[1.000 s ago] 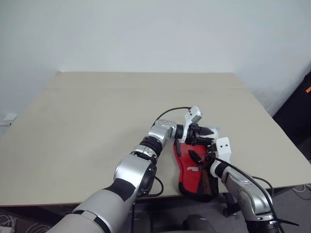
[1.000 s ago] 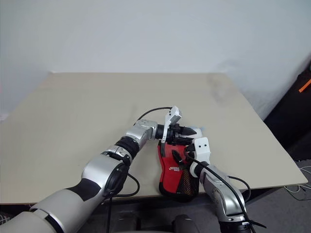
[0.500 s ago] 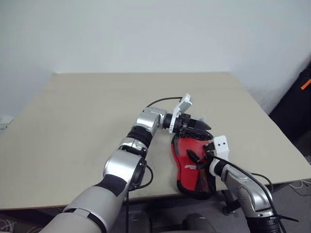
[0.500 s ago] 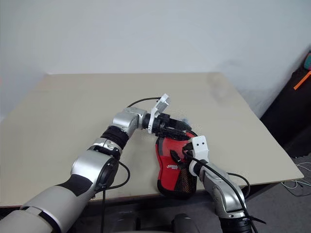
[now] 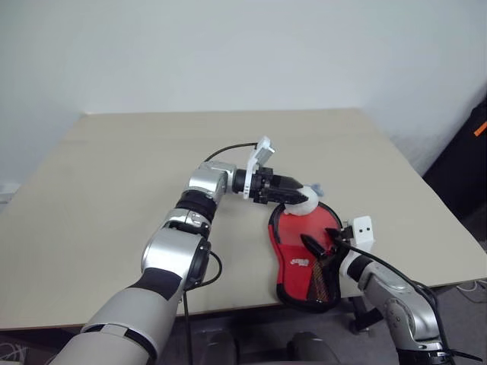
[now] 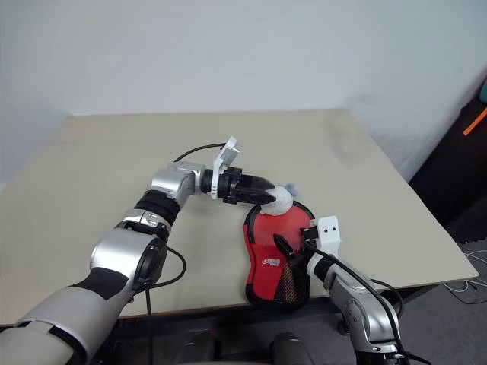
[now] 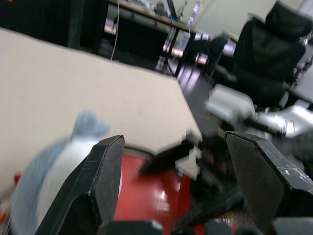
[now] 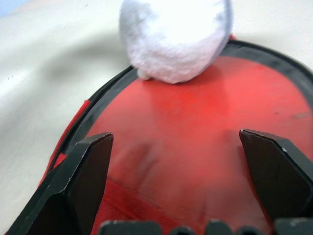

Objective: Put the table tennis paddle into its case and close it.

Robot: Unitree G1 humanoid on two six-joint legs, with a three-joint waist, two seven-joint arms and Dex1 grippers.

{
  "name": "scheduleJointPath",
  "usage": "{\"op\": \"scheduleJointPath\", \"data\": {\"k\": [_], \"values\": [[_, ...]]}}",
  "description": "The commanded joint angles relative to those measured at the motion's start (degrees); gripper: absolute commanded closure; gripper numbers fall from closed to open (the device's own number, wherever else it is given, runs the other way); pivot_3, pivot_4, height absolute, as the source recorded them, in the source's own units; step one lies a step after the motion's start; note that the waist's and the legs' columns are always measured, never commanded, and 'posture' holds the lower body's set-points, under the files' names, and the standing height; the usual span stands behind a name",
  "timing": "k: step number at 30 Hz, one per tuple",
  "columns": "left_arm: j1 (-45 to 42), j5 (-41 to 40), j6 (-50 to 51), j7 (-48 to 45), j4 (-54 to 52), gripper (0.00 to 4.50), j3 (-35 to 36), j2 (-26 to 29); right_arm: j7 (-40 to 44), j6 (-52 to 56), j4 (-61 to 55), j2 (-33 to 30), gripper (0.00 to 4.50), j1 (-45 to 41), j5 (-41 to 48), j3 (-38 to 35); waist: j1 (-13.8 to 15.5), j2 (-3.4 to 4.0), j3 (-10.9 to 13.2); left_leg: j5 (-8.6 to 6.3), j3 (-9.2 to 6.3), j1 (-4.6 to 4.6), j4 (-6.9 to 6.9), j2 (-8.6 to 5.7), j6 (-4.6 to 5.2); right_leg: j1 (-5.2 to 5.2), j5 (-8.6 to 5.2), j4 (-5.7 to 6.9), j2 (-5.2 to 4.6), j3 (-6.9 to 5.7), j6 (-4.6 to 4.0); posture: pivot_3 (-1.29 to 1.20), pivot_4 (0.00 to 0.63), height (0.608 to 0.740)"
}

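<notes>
The red case [image 5: 293,242] lies flat near the table's front edge, its black-edged round end away from me and its white logo and mesh pocket facing up. The table tennis paddle is hidden. A small white and grey fluffy toy [image 5: 310,203] rests at the rim of the round end. My left gripper [image 5: 295,195] points right with its tips against that toy. Its jaws stand open with the toy beside one finger [image 7: 98,186]. My right gripper [image 5: 323,242] hovers open just above the case's red face [image 8: 195,98], with nothing between its fingers.
The case's narrow end reaches the beige table's [image 5: 114,190] front edge. Bare tabletop stretches to the left and beyond the case. A black object [image 5: 473,163] stands off the table at the far right. A black cable [image 5: 228,148] loops over my left wrist.
My left gripper has drawn back to the left and up, off the case's round end, and the fluffy toy now shows at its tips. The right gripper stays over the case.
</notes>
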Motion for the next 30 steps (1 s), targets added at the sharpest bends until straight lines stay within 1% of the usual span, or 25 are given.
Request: {"op": "scheduleJointPath", "data": {"k": [1, 4, 7, 10, 13, 16, 21, 24, 30], "values": [[2.14, 1.32, -1.45, -3.12, -4.66, 0.95, -2.96, 2.33, 3.32, -1.9, -5.57, -1.17, 0.0, 1.03, 5.06, -3.71, -0.03, 0.05, 0.07, 0.0, 0.01, 0.0, 0.0, 0.0, 0.0, 0.01, 0.0, 0.0, 0.0, 0.01, 0.0, 0.0, 0.0, 0.74], [4.22, -0.61, 3.18, -4.34, -9.1, 0.95, -3.97, 4.28, 4.55, -2.96, -7.0, -1.75, 0.0, 1.49, 6.73, -4.84, -0.21, 0.09, 0.28, 0.01, 0.02, -0.11, 0.01, 0.0, 0.01, -0.1, 0.0, 0.03, 0.0, 0.02, 0.0, 0.0, 0.0, 0.74], [7.8, -1.2, 6.22, -4.29, -14.18, 0.95, -4.77, 4.82, 3.28, -3.56, -5.39, -1.47, 0.0, 0.13, 6.68, -5.64, -0.22, 0.12, 0.29, 0.01, 0.01, -0.11, 0.02, 0.0, 0.01, -0.11, 0.0, 0.06, 0.01, 0.02, 0.0, 0.0, 0.0, 0.74], [12.56, -1.86, 8.81, -2.93, -21.7, 0.95, -6.38, 4.24, 2.55, -3.76, -4.97, -0.89, 0.0, -1.27, 7.54, -6.35, -0.23, 0.19, 0.29, 0.01, 0.03, -0.08, 0.04, 0.0, 0.01, -0.08, 0.0, 0.06, 0.0, 0.03, 0.0, 0.0, 0.0, 0.74], [15.34, -1.33, 12.32, 2.66, -24.77, 0.95, -8.26, 1.0, -0.09, -3.27, -3.11, -0.83, 0.0, -4.51, 6.59, -7.05, -0.07, 0.2, 0.31, 0.01, 0.05, -0.08, 0.04, 0.0, 0.01, -0.08, 0.0, 0.06, 0.0, 0.05, -0.01, 0.0, 0.0, 0.74], [19.01, 1.4, 8.13, 7.02, -26.3, 0.95, -12.05, -1.07, -2.03, -2.33, -3.42, -0.96, 0.0, -8.4, 7.54, -8.05, 0.0, 0.22, 0.31, 0.01, 0.06, -0.1, 0.11, 0.0, 0.01, -0.11, 0.01, 0.07, 0.0, 0.05, 0.0, 0.0, 0.0, 0.74], [19.83, 2.61, 3.34, 14.64, -22.92, 0.95, -12.76, -4.25, -3.26, -0.12, -3.57, -2.2, 0.0, -13.35, 8.14, -7.87, -0.02, 0.3, 0.27, 0.01, 0.08, -0.08, 0.06, 0.0, 0.01, -0.2, 0.01, 0.08, 0.04, 0.09, 0.0, 0.0, 0.0, 0.74], [20.34, 3.74, -0.11, 15.63, -22.41, 0.95, -14.36, -4.1, -3.5, 1.21, -1.83, -2.94, 0.0, -14.92, 6.71, -6.14, -0.03, 0.31, 0.27, 0.01, 0.12, -0.08, 0.06, 0.0, 0.01, -0.22, 0.01, 0.08, 0.04, 0.12, 0.0, 0.0, 0.0, 0.74], [20.42, 4.41, -4.67, 17.32, -19.91, 0.95, -14.67, -3.39, -5.05, 3.74, 4.21, -2.28, 0.0, -19.41, 3.94, -2.12, -0.21, 0.31, 0.26, 0.01, 0.27, 0.0, 0.06, 0.0, 0.01, -0.22, 0.02, 0.08, 0.04, 0.26, 0.01, 0.0, 0.0, 0.74]]}}
